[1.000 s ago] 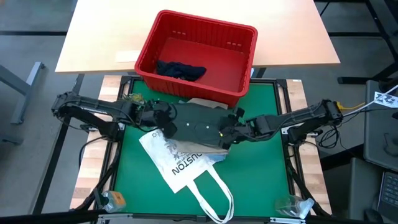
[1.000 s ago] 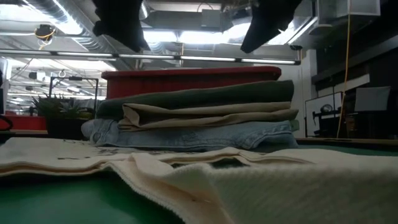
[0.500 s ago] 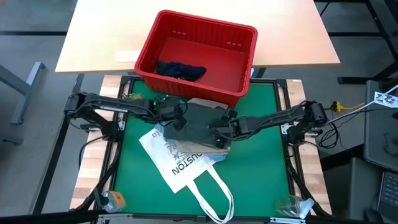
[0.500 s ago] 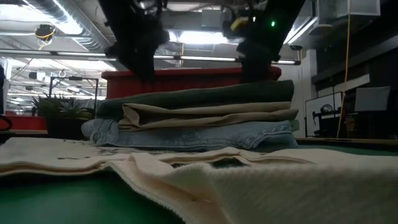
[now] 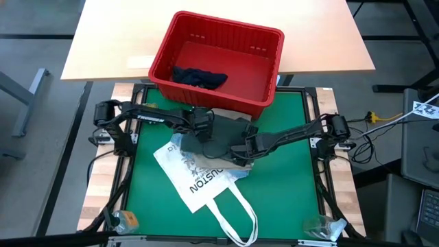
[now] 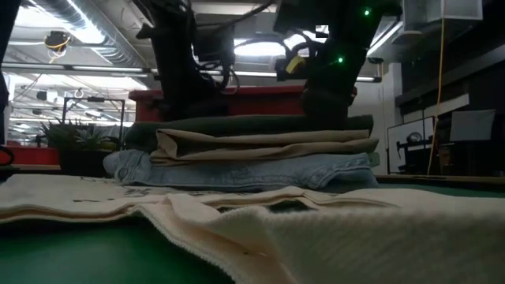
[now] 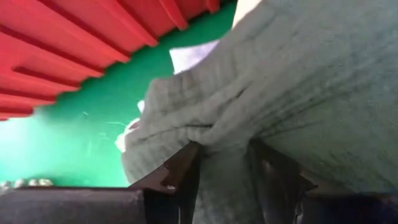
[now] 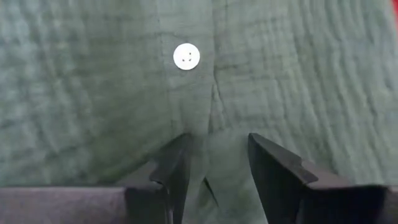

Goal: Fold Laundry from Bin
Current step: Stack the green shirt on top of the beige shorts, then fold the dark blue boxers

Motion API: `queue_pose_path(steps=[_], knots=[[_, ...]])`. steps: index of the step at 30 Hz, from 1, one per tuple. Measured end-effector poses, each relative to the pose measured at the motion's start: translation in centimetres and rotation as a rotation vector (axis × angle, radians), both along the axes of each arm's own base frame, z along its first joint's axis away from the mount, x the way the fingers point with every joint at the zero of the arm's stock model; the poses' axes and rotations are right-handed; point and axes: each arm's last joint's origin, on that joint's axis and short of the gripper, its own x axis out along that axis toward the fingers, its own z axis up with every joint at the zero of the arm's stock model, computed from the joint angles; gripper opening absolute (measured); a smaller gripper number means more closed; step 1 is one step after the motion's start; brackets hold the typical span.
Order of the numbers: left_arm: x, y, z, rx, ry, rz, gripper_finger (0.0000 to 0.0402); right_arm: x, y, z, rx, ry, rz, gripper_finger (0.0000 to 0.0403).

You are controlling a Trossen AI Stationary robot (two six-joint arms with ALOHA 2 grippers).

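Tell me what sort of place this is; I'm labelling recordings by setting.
Probably a lab or workshop, not a home: bare ceiling ducts, strip lights, and a green mat on a framed table.

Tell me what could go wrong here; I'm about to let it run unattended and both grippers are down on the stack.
The left gripper and right gripper press open fingers into the olive shirt; closing may bunch only its top layer and undo the fold. The stack overlaps the white tote bag, so a tug could drag it. The red bin stands close behind, so a lift could snag it.
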Motion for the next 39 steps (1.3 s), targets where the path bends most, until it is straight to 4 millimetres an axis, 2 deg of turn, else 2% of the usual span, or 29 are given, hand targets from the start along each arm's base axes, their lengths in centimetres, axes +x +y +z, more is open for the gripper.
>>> queue_pose_path(steps=[5, 11, 18, 21, 24, 30, 34, 39], knots=[[0.4, 0.6, -1.2, -0.041, 0.010, 0.010, 0.0131, 0.3, 0.0, -1.2, -0.011, 0.032, -0.001, 0.0163], [0.6, 0.7, -1.3, -0.041, 0.015, -0.029, 0.0131, 0.3, 0.0, -1.4, -0.014, 0.049, 0.001, 0.0163], [0.4, 0.4, -0.3, -0.091, -0.028, -0.050, 0.0131, -0.9, -0.1, 0.5, 0.008, 0.062, 0.006, 0.0163], [-0.1, 0.1, 1.4, -0.089, -0.083, -0.062, 0.0131, -1.7, -0.2, 2.2, 0.020, 0.037, 0.008, 0.0163], [-1.0, -0.2, 4.0, -0.073, -0.174, -0.074, 0.0131, -2.7, -0.4, 4.0, 0.025, 0.009, 0.008, 0.0163], [-4.2, -1.4, 9.7, -0.032, -0.382, -0.107, 0.0131, -5.8, -1.3, 8.3, -0.030, -0.040, 0.020, 0.0163], [-6.8, -2.2, 13.0, -0.006, -0.530, -0.130, 0.0131, -8.2, -3.0, 11.7, -0.122, -0.130, 0.010, 0.0163], [-9.1, -2.9, 15.9, 0.020, -0.696, -0.155, 0.0131, -11.1, -6.1, 15.6, -0.205, -0.302, -0.096, 0.0163]])
